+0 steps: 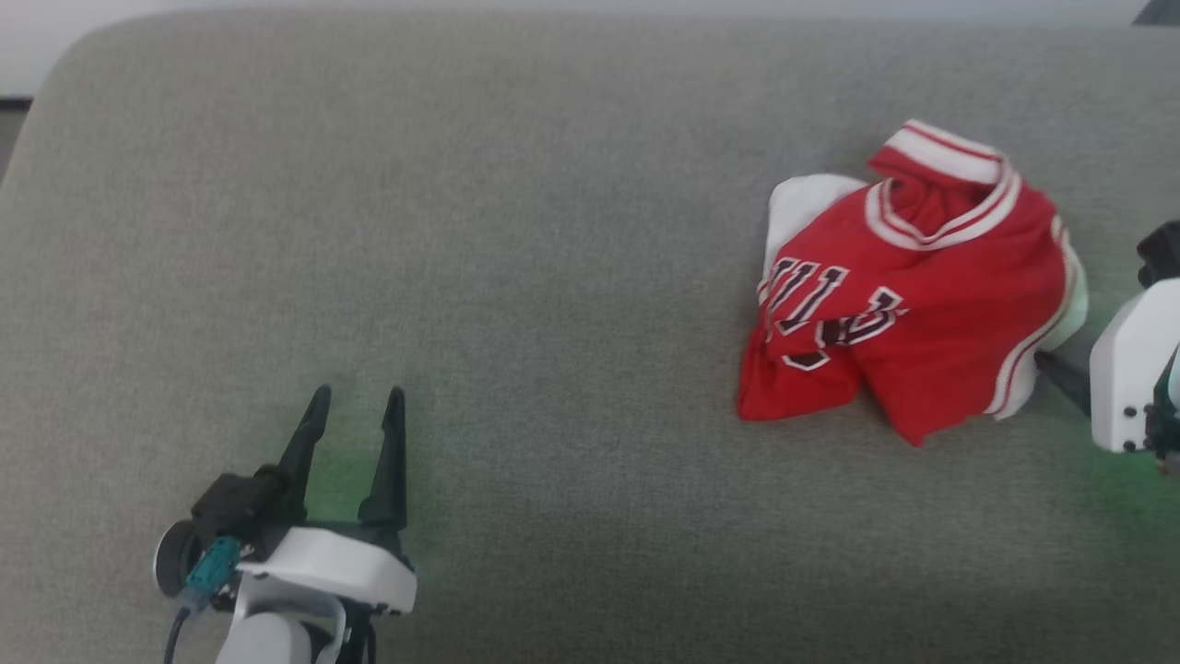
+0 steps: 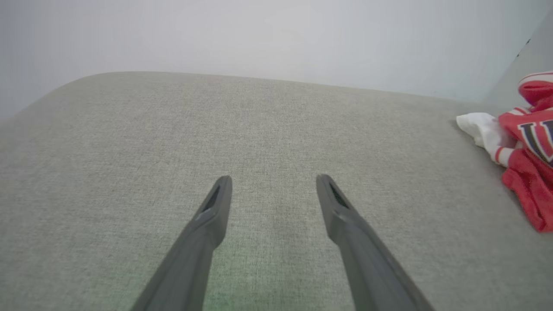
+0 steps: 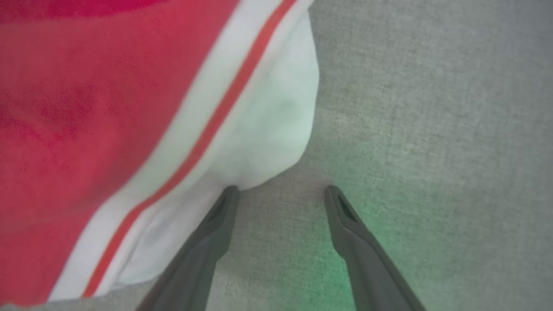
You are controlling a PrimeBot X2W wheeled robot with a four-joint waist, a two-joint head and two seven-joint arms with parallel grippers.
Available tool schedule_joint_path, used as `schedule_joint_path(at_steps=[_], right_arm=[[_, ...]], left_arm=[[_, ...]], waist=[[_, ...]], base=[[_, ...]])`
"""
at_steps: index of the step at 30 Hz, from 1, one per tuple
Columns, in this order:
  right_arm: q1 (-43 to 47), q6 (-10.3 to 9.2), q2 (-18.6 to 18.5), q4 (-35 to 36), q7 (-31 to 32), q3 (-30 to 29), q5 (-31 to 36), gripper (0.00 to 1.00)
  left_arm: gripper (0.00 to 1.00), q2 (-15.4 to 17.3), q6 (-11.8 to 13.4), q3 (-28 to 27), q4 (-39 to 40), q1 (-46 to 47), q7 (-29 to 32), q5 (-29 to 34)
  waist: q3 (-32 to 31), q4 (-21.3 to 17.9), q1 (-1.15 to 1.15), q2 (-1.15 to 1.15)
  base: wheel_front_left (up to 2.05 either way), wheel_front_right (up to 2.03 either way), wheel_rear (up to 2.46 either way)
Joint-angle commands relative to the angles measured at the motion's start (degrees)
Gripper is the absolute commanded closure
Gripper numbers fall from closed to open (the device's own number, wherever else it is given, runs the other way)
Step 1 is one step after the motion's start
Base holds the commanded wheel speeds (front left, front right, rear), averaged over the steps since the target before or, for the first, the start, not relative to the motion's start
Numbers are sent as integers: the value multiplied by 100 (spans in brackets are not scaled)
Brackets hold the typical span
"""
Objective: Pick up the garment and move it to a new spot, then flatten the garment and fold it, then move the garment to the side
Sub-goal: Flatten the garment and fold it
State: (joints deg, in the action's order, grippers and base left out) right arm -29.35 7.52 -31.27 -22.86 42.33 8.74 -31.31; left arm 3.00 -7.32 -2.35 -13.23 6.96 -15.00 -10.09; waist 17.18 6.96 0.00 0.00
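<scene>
On cushion point(image 1: 461, 231), right half: garment point(image 1: 913, 277), crumpled, not yet lifted. Near cushion's front left: left gripper point(image 1: 355, 406), jaws apart, empty. By cushion's right edge: right gripper point(image 3: 281, 191), jaws apart, one finger at garment's white edge. Left to do: lift, move, flatten, fold, set aside.

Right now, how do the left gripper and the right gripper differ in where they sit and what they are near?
The left gripper hangs over bare grey cushion, well apart from the garment. The right gripper is at the garment's edge, with one finger against its white sleeve. In the head view the left gripper's fingers point up the picture, while the right gripper reaches in sideways from the right. Both are open and hold nothing.
</scene>
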Motion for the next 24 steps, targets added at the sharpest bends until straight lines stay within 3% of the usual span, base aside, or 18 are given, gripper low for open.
schedule_joint_path(at_steps=[1,5,6,9,10,16,24], right_arm=[[-71,-6,11,-25,24,6,-35,0],[-48,-5,108,-101,157,132,-113,0],[-42,-3,137,-122,189,153,-118,11],[-25,-3,155,-164,234,244,-155,95],[-18,-3,154,-175,208,261,-156,100],[-99,-9,58,-170,22,190,-216,100],[-92,-8,-470,73,-448,-441,-105,100]], left_arm=[[0,-11,-5,16,-9,91,-26,-41],[0,-13,33,129,-40,234,-25,-176],[0,-14,51,148,-50,268,-25,-197],[0,-14,75,204,-66,333,-25,-226],[0,-14,86,216,-74,357,-25,-241],[0,-15,83,196,-107,428,-25,-215],[0,-14,46,107,-94,518,-25,-97]], waist=[[150,99,0,0],[308,158,0,0],[341,166,0,0],[410,178,0,0],[425,175,0,0],[480,53,0,0],[500,-227,0,0]], base=[[0,0,0],[0,0,0],[0,0,0],[0,0,0],[0,0,0],[0,0,0],[0,0,0]])
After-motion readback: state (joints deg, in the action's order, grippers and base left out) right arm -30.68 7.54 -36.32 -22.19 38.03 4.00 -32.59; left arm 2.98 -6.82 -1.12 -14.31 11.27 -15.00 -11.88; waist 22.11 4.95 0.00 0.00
